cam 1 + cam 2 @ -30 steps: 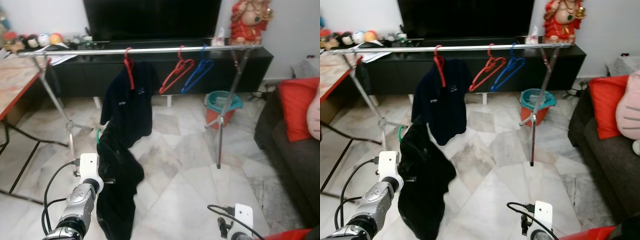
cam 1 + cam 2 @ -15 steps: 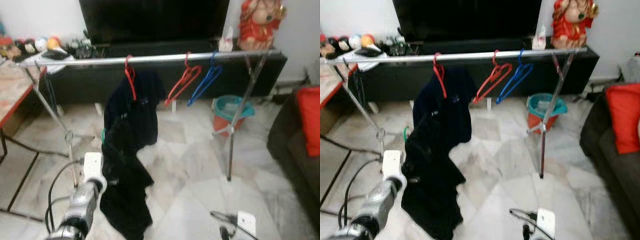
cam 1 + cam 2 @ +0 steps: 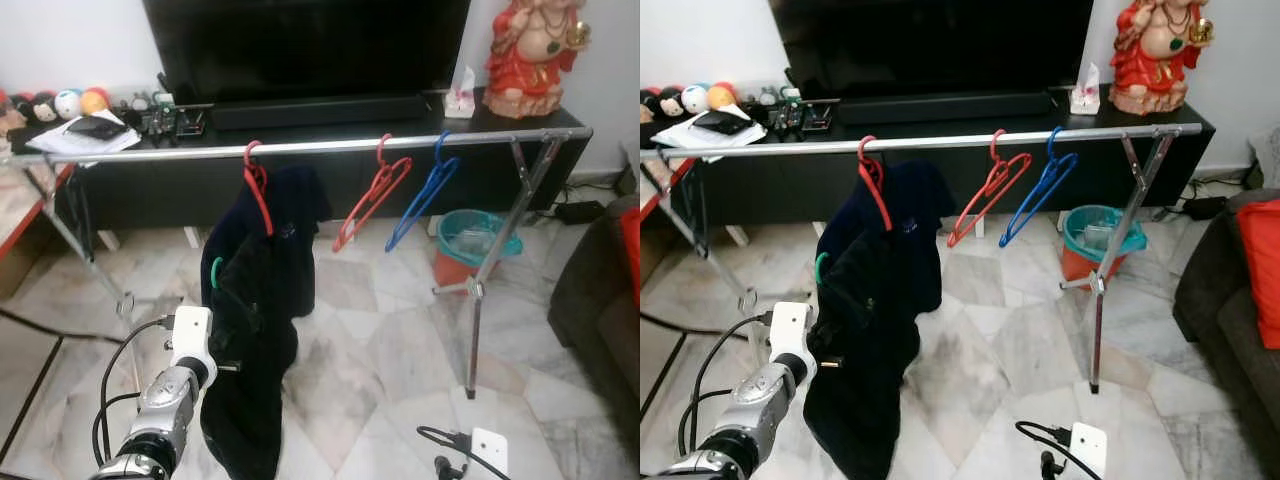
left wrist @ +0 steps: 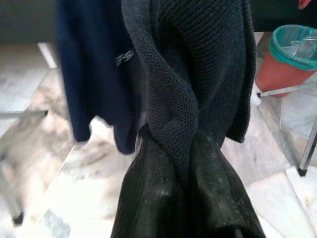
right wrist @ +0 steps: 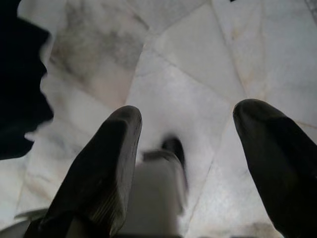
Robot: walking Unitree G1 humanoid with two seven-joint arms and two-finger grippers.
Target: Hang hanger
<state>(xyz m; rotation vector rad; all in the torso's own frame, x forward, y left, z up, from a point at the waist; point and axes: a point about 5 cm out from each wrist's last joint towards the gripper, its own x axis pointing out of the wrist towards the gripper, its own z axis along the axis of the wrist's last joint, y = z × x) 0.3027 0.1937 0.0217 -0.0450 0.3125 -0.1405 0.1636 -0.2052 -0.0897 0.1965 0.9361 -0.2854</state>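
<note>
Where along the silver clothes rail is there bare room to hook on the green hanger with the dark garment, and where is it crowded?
Free: the silver clothes rail left of the red plastic hanger carrying a navy shirt, and the short gap between it and the empty red hanger. Crowded: the empty red and blue hanger hang close together. The left end effector holds the green-hooked hanger.

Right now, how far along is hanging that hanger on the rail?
Done: a red hanger with a navy shirt already hangs on the rail. In hand: the left gripper carries a black garment on a green hanger, below the rail. Left: lifting it and hooking it on.
</note>
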